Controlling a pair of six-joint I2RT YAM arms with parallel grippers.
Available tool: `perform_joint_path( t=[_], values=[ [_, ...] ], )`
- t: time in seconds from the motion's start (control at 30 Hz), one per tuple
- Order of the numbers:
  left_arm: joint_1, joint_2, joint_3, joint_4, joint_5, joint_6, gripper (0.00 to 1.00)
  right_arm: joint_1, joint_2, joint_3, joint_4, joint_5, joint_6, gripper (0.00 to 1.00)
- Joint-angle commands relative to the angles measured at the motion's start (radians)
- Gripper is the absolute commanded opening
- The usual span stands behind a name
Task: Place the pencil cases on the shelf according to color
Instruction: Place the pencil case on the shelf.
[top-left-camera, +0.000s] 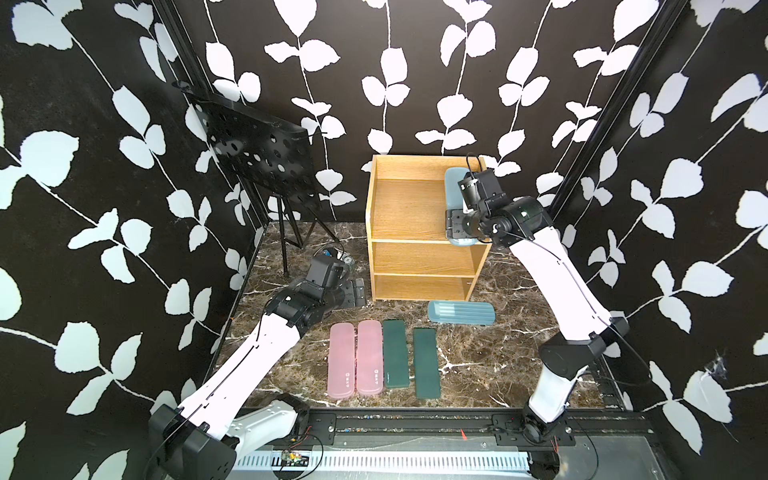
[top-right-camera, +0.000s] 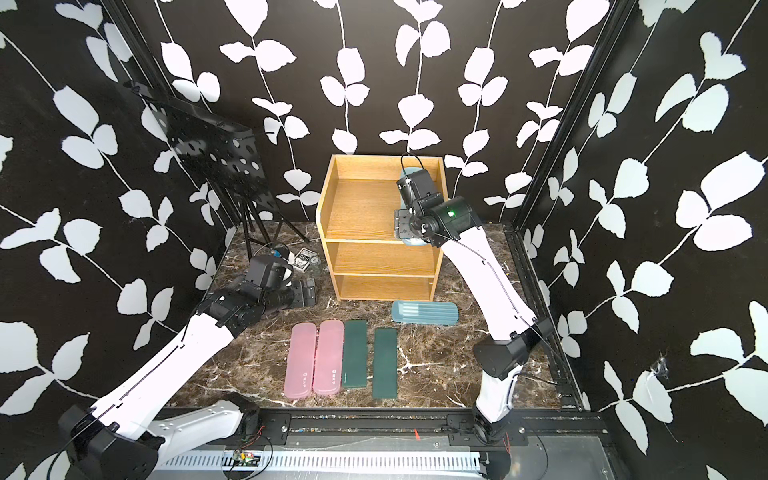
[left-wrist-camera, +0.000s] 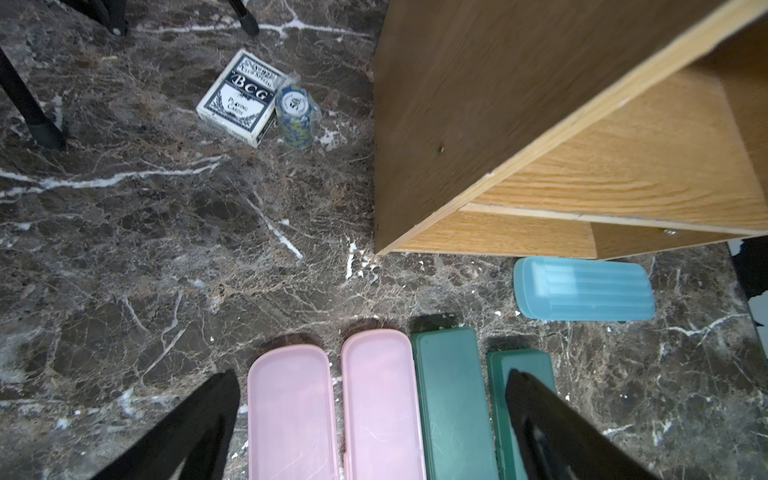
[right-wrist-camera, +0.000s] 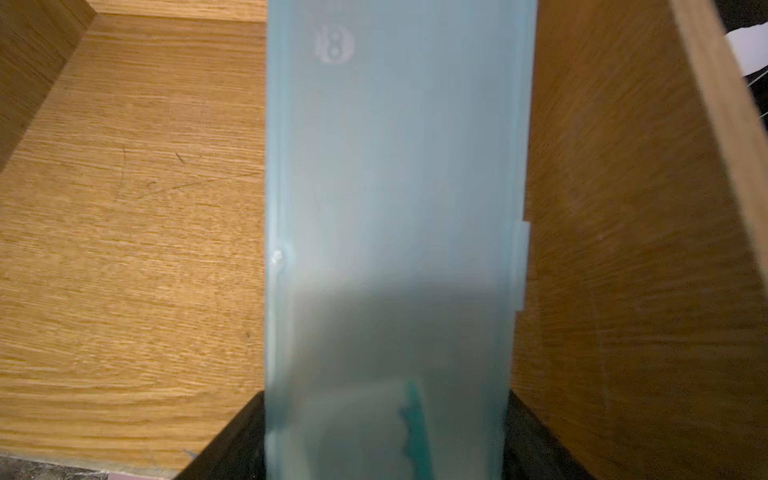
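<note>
The right gripper reaches over the top tier of the shelf at the centre of both top views. Its jaws stand apart by the width of a blue pencil case and grip its 2 long edges. In the right wrist view the black fingers flank that case at the bottom of the frame, 1 on each side, touching it. The case runs front to back just beside the shelf's right side panel, and its near end juts past the tier's front edge. Whether it rests on the board I cannot tell.

On the marble table just below the shelf, a 2nd blue case lies crosswise, right of centre. Lower in the frame 4 cases lie lengthwise in a row. The 1st pink case and the 2nd pink case nearly touch. The 1st green case lies just beside them, and the 2nd green case lies slightly apart and lower.

The left gripper sits low near the shelf's lower left corner, jaws spread wide and holding nothing. In the left wrist view its fingers frame the ends of the pink and green cases. A card box and a stack of poker chips touch at the upper left of that view. A black perforated stand stands at the left of both top views.
</note>
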Motion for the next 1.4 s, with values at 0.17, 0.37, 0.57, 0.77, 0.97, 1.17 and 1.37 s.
perform_joint_path(
  t=[0.17, 0.37, 0.57, 0.77, 0.97, 1.17, 1.37],
  values=[
    [-0.006, -0.024, -0.024, 0.004, 0.018, -0.007, 0.99, -0.013, 0.034, 0.085, 0.02, -0.037, -0.025, 0.88],
    [-0.005, -0.045, -0.03, -0.012, 0.006, -0.008, 0.99, -0.014, -0.037, 0.153, 0.101, -0.046, -0.047, 0.94],
    [-0.005, -0.059, -0.048, -0.014, 0.008, -0.019, 0.99, -0.014, -0.194, 0.129, 0.089, -0.003, -0.072, 0.93],
    [-0.004, -0.048, -0.076, 0.007, 0.037, -0.027, 0.99, -0.019, -0.515, -0.278, 0.092, 0.106, -0.031, 0.84],
    [-0.007, -0.042, -0.098, 0.035, 0.027, -0.032, 0.99, -0.027, -0.768, -0.711, 0.047, 0.161, 0.11, 0.72],
    [-0.007, -0.03, -0.102, 0.062, 0.021, -0.032, 0.99, -0.055, -0.827, -1.04, 0.121, 0.086, 0.208, 0.69],
    [-0.007, -0.014, -0.09, 0.048, 0.018, -0.029, 0.99, -0.187, -0.725, -1.229, 0.335, -0.085, 0.183, 0.75]
  ],
)
